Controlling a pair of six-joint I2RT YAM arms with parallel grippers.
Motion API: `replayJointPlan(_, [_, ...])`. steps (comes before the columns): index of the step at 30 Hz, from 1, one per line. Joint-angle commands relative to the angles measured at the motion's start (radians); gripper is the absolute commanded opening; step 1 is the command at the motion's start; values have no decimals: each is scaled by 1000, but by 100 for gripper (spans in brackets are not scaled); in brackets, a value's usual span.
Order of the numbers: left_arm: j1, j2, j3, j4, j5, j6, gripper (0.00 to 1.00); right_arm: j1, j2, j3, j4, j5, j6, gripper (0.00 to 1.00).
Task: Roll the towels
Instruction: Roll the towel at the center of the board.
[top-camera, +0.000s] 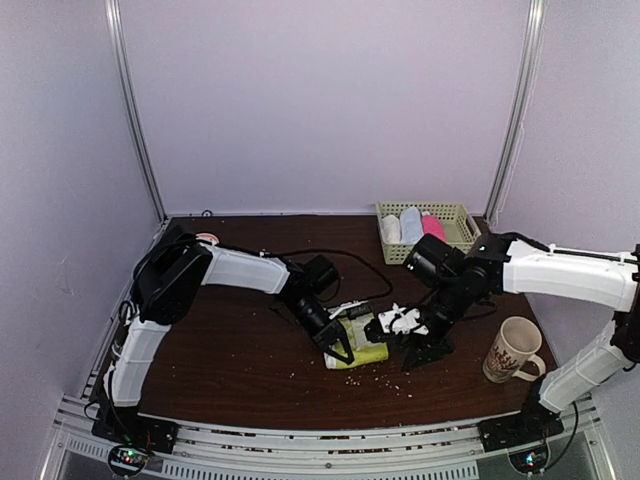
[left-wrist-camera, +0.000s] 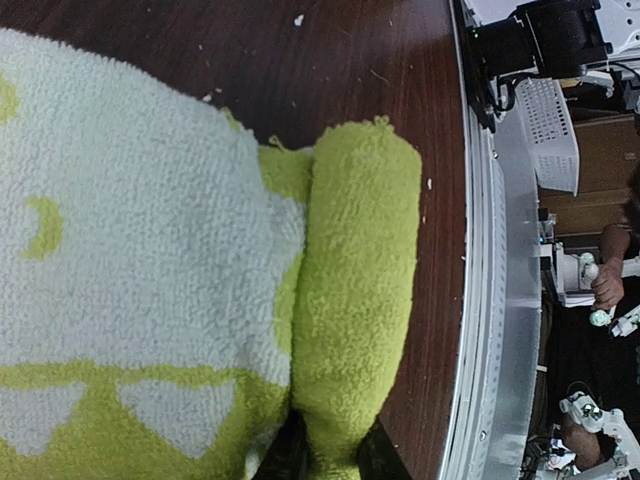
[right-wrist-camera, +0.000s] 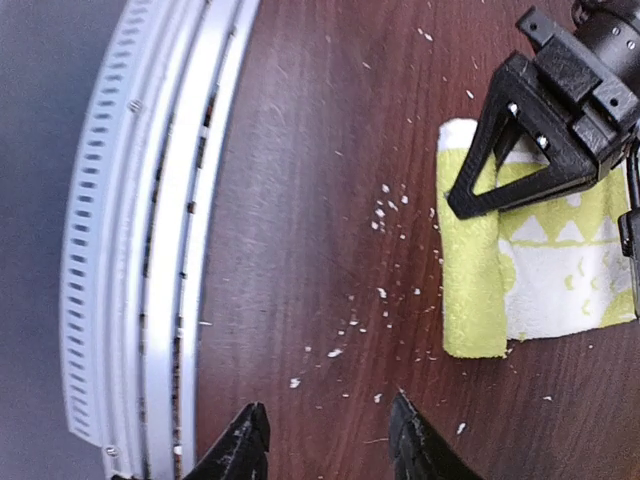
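Yellow-green towel (right-wrist-camera: 560, 270) rolled edge pinched in left tool (left-wrist-camera: 332, 455); right tool (right-wrist-camera: 330, 440) half-open, empty.

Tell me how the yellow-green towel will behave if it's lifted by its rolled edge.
Probably floppy: the yellow-green towel is soft terry, so its flat part would droop from the left gripper pinching it. The rolled edge looks loose and may unroll when lifted. Pushed, the fuzzy cloth would likely bunch rather than slide.
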Motion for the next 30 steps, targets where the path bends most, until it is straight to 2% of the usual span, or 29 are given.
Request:
replayJointPlan(1, [2, 51, 7, -65, -8, -25, 15, 75, 9, -70, 315, 334, 93, 42])
replayJointPlan(6, [4, 58, 16, -65, -16, -24, 15, 120, 102, -106, 486, 406, 91, 44])
replayJointPlan(12, [9, 63, 25, -65, -22, -24, 15, 126, 215, -101, 491, 292, 54, 46])
replayJointPlan(14, [11, 61, 25, -65, -26, -22, 15, 128, 244, -99, 485, 265, 53, 50])
replayJointPlan(17, [13, 60, 25, -65, -29, -17, 16, 128, 274, -108, 523, 279, 73, 49])
replayJointPlan(22, [16, 59, 28, -65, -32, -7, 19, 127, 341, -93, 531, 304, 94, 31])
replayJointPlan(27, [19, 20, 9, -32, -82, -6, 24, 122, 368, -65, 479, 270, 92, 7])
replayJointPlan(30, [25, -67, -57, 50, -179, -24, 28, 101, 378, -26, 395, 180, 92, 4])
